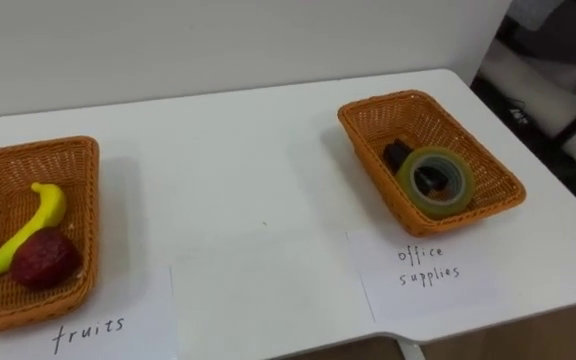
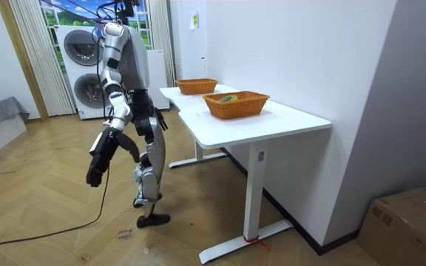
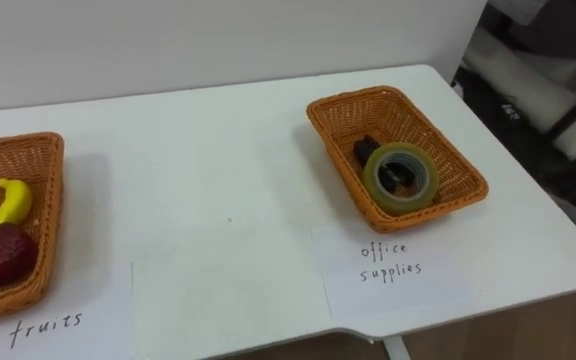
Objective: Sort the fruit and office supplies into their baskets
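Fruit: the banana (image 1: 30, 225) and a dark red fruit (image 1: 44, 258) lie touching each other inside the fruit basket (image 1: 83, 200), at the robot's left end of the table (image 1: 238, 160).

Office supplies: the tape roll (image 1: 438, 204) lies tilted in the supplies basket (image 1: 448, 125) at the robot's right. A small dark item (image 1: 398, 153) sits just behind the roll; you cannot tell what it is.

Tabletop: between the two baskets you see paper sheets (image 1: 258, 300) on the near edge and no loose fruit or supplies.

Robot: in the room view it stands on the wooden floor a little off the table's long side, facing the baskets.

Right hand: it hangs low beside the leg (image 2: 97, 168), well apart from the table. It is open, and nothing can be made out in it.

Step in hand: as things lie, every item you can see sits in its proper basket, so the sorting looks done or all but done.

Next move: look over the table ends and the floor for any stray piece. If one turns up, bring the robot up to the table edge before you reach, and keep the arm clear of the basket rims, which look light and easy to shove.
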Tool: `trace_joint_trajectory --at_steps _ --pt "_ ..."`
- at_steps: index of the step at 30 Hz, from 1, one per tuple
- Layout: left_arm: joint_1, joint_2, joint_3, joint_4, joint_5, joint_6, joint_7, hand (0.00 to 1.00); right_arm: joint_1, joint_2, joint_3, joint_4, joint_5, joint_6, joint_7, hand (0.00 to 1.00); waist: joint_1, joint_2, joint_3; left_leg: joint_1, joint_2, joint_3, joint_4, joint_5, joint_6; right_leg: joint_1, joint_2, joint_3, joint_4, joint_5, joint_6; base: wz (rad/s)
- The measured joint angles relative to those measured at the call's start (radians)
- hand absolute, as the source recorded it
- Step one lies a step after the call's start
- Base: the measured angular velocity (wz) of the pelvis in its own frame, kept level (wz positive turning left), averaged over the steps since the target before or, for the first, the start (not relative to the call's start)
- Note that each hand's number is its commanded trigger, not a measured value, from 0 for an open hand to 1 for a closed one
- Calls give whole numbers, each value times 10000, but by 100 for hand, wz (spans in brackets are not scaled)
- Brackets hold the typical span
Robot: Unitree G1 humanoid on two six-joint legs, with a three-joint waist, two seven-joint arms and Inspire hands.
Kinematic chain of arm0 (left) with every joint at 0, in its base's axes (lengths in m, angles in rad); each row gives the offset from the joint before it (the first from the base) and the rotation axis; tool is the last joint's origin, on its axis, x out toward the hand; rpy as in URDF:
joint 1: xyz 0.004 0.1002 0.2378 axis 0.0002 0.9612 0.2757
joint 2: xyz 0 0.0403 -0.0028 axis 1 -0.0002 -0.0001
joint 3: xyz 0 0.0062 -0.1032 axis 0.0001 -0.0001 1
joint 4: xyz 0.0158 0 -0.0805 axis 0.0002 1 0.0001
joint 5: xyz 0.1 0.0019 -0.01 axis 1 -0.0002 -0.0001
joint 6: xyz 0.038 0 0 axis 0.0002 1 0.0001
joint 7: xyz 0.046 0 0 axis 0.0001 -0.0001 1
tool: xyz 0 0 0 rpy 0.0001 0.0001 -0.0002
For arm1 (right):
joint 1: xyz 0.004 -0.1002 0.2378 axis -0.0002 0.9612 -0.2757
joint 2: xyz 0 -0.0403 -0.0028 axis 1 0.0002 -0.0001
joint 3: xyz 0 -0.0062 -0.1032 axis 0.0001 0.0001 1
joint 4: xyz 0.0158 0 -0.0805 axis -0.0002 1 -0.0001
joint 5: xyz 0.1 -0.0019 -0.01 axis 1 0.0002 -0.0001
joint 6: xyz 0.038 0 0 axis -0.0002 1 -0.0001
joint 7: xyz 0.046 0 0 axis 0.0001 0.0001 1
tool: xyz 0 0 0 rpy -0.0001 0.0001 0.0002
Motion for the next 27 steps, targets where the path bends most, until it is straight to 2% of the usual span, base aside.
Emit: trace_joint_trajectory --at_steps 5,7,9,11,12,15,18,22,27 --pt "-93 -33 13 399 -133 -89 -84 0 -101 147 943 1228 77 103 1523 0 40 133 -31 48 13 6 16 -6 -28 -57 10 -7 91 -72 -40 -1" --pt "-119 -75 -7 511 -191 -88 -123 0 -289 153 1315 1545 -137 296 2201 0 84 220 -9 100 20 24 18 -9 -34 -52 11 -21 81 -73 -42 -3" --pt "-238 -75 -44 686 -202 -104 -153 0 -325 145 1945 1913 -485 418 2948 0 299 278 -3 139 27 37 13 -16 -46 -47 15 -17 80 -71 -46 -8" --pt "-412 -70 -41 955 -140 -104 -128 0 -393 140 2854 2160 -1343 700 3958 0 554 290 4 175 39 26 -1 -30 -65 42 17 -70 57 -80 -56 0" --pt "-463 -70 -50 999 -124 -95 -120 0 -432 140 3028 2238 -1648 744 4193 0 608 294 7 167 37 20 -22 -31 -65 48 13 -85 50 -84 -58 7" --pt "-661 -61 -181 1110 -107 -91 -49 0 -839 134 4123 2303 -4059 947 5044 0 1022 315 22 120 31 -96 -21 -33 -65 76 1 -204 -76 -74 -59 7" --pt "-833 -65 -420 1104 -131 -104 7 0 -1214 122 4865 2263 -5492 947 5577 0 1394 360 68 67 42 -142 21 -32 -66 56 9 -251 -116 -58 -63 7" --pt "-964 -106 -661 1074 -188 -190 149 0 -1727 -6 5430 2170 -6746 930 5794 0 1608 382 86 4 33 -173 76 -33 -68 56 3 -311 -141 -59 -63 4" --pt "-1037 -36 -1009 1073 -393 -343 181 0 -2114 -116 6194 1908 -7210 866 6009 0 1694 396 115 -38 29 -283 136 -38 -76 167 2 -427 -307 -60 -64 7"
